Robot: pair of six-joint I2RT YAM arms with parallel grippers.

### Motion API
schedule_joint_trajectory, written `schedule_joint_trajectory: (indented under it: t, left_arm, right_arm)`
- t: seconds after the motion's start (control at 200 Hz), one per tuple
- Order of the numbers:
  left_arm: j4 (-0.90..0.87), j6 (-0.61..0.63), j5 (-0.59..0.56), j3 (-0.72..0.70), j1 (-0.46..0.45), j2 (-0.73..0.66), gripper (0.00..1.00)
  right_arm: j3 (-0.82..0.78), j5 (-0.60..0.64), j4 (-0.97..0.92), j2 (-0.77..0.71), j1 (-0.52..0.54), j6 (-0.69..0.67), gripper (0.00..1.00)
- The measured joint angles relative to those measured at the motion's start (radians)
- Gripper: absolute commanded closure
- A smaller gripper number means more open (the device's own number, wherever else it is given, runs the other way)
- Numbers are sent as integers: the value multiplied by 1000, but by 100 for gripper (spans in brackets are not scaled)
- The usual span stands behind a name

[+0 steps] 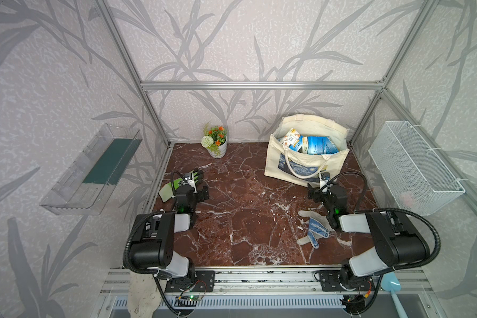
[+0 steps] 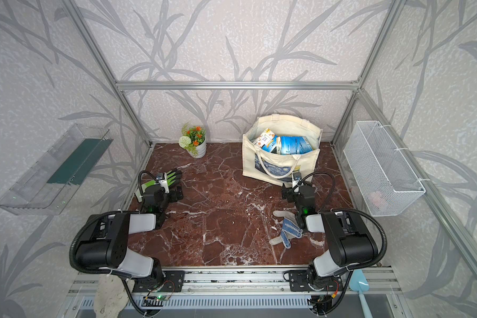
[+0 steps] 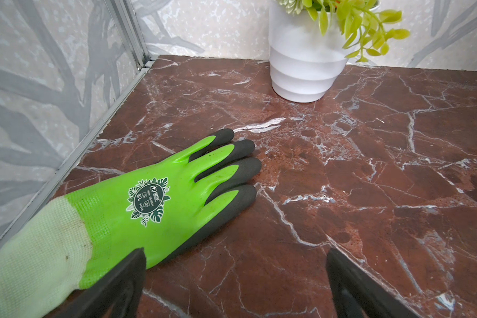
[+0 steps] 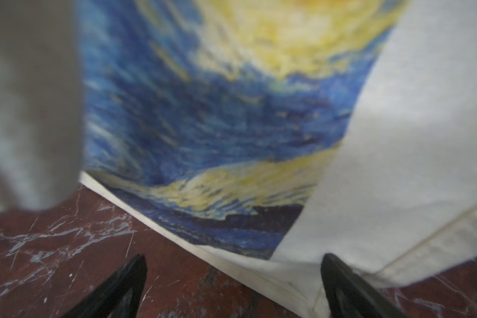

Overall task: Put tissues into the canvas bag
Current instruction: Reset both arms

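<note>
- At the far right of the red marbled table [image 1: 232, 220], one cream, blue-printed canvas bag [image 1: 276, 165] is stood upright.
- Blue-and-white plastic-wrapped tissue packs [image 1: 318, 145] are piled inside it; about four can be counted, and none is seen outside, so the task is judged finished.
- Both the left gripper [image 3: 236, 252] and the right gripper [image 4: 233, 256] are spread apart and empty.

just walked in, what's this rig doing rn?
Looks like the tail end of packing. The tissues sit inside the canvas bag at the back; none show outside it. Both grippers are open and empty: the left gripper hovers by a green glove, the right gripper low at the bag's printed front. A dotted glove lies near the right arm.
</note>
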Motion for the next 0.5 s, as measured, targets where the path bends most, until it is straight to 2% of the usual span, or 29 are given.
schedule_joint_trajectory:
  t: [0.275, 0.36, 0.5]
  left_arm:
    - [0, 0, -3, 0, -1, 0, 1]
    - [0, 0, -3, 0, -1, 0, 1]
    - [0, 0, -3, 0, -1, 0, 1]
  right_arm:
    - [-2, 85, -45, 0, 23, 1, 1]
    - [-48, 121, 36, 0, 49, -6, 1]
    - [-202, 109, 229, 23, 70, -31, 1]
